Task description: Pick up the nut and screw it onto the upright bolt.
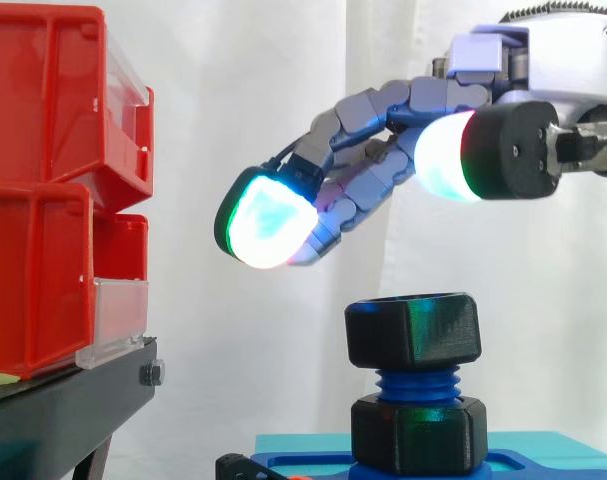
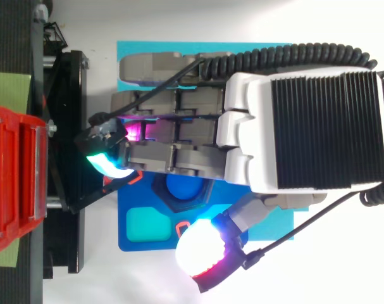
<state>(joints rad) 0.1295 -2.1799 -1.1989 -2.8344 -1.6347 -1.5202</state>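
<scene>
Black hexagonal nut [image 1: 412,329] caps ribbed blue bolt [image 1: 415,384] — fingers [image 1: 368,110] above, loosely spread, empty.

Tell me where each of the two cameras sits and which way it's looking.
Side view: beside the work at about its height, looking level across at the nut on the upright bolt; the hand reaches in from the right edge, open above the nut.
Top view: above the work, looking down on the blue plate; the back of the hand and the wrist reach in from the right edge.
Shared: the hand, nut and bolt, with the red bins at the left in both.
</scene>
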